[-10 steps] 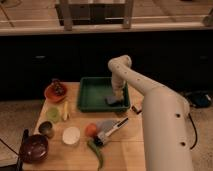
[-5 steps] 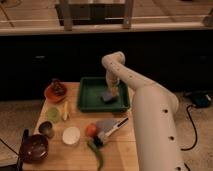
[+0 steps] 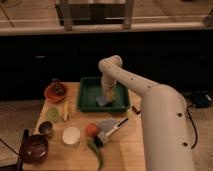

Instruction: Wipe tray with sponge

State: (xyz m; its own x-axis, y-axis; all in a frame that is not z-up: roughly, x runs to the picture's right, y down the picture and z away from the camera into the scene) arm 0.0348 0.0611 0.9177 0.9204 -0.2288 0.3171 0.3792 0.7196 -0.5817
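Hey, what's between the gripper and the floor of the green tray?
The sponge. In the camera view the gripper reaches down into the tray, and the grey-blue block lies at its tip on the tray floor.

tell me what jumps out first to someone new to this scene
The big white arm fills the right side, bending over the wooden table. Its claw reaches down into the dark green tray at the table's far edge, right at the grey-blue sponge. Left of the tray sits an orange-red plate.
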